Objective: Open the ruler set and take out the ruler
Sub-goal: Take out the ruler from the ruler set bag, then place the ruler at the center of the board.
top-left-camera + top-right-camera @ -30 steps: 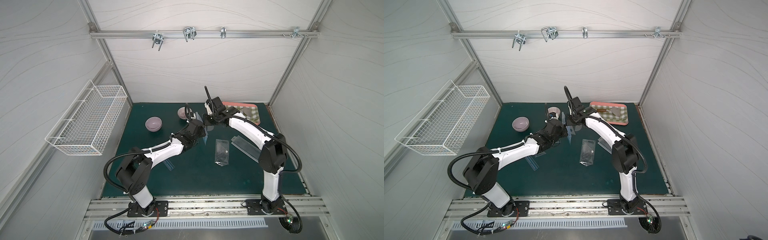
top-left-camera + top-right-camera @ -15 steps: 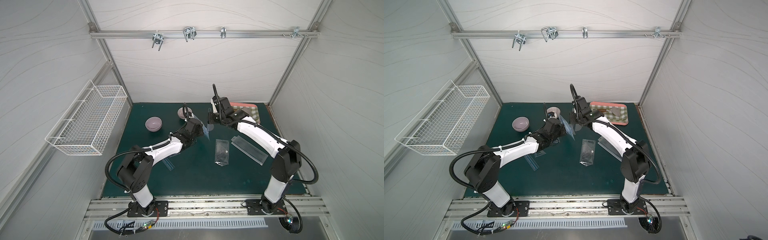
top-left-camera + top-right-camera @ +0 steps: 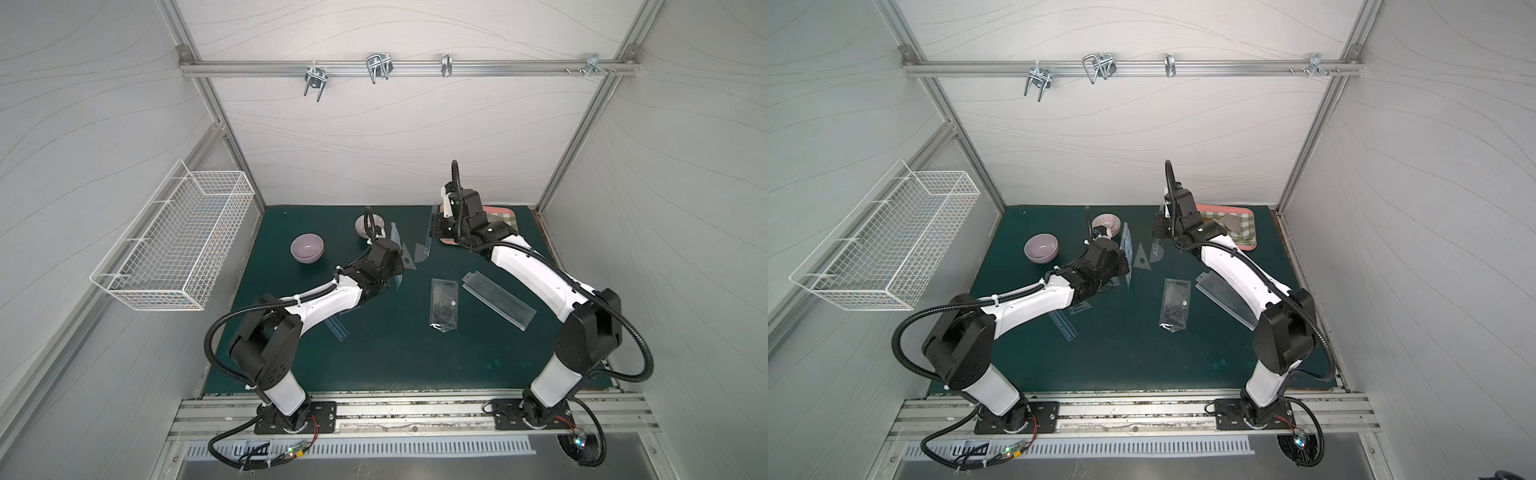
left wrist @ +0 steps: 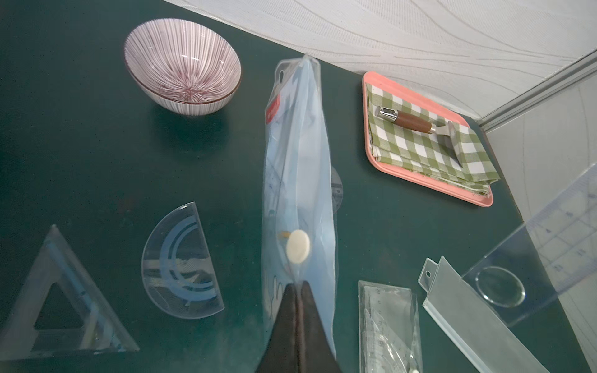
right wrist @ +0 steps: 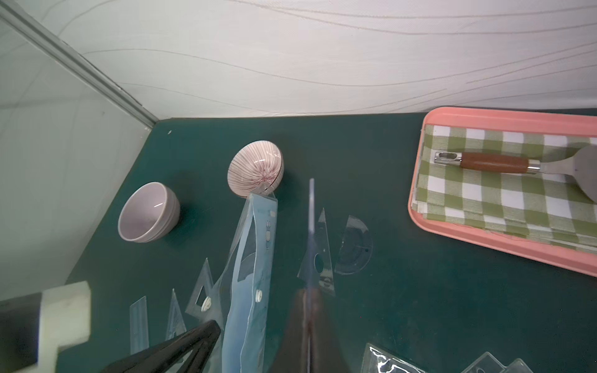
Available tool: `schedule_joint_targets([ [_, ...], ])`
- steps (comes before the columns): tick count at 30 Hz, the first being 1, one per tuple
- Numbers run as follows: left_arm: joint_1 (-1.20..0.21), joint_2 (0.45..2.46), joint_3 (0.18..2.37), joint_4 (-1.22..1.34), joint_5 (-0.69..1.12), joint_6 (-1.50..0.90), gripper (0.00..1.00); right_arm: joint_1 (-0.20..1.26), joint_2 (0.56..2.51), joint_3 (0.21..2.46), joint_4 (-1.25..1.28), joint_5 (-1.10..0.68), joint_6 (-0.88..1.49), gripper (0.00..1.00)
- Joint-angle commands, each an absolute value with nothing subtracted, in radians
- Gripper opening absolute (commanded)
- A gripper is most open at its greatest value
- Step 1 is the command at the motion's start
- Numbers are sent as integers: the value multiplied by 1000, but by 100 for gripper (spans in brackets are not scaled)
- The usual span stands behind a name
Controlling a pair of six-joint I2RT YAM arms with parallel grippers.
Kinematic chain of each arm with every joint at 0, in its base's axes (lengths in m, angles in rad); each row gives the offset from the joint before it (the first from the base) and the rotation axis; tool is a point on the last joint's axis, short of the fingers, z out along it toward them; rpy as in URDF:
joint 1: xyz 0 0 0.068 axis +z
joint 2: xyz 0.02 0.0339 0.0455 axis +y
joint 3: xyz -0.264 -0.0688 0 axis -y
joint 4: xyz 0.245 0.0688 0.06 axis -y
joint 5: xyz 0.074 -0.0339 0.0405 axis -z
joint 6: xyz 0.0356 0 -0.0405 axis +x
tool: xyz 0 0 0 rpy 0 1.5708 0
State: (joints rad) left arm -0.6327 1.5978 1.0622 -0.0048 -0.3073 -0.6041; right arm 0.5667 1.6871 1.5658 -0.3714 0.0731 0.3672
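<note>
Now, your left end effector [image 4: 297, 285] pinches the blue ruler-set pouch [image 4: 298, 181] by its snap end, holding it up from the table [image 3: 374, 361], likely as an anchor. Your right end effector [image 5: 310, 295], clamped on the clear ruler [image 4: 549, 245], holds it outside the pouch, near the tray [image 5: 517, 118].

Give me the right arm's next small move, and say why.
Probably lower the right gripper and lay the ruler flat on a bare part of the mat, then release. The ruler is out of the blue pouch, which the left gripper pinches, and is held in the air apart from it.
</note>
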Motion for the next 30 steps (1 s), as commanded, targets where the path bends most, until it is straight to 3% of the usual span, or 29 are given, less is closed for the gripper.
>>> schedule_joint_targets([
  [1,-623,1477,1068,-48,-413,-556,0,546,1675,1554,-447,-126,352,0],
  [5,-594,1368,1065,-127,-447,-531,0,558,1698,1493,-470,-321,339,0],
  [14,-543,1246,1058,-219,-436,-514,0,621,1823,1419,-478,-466,321,0],
  [30,-515,1268,1038,-229,-376,-527,0,676,2052,1352,-290,-540,418,1],
])
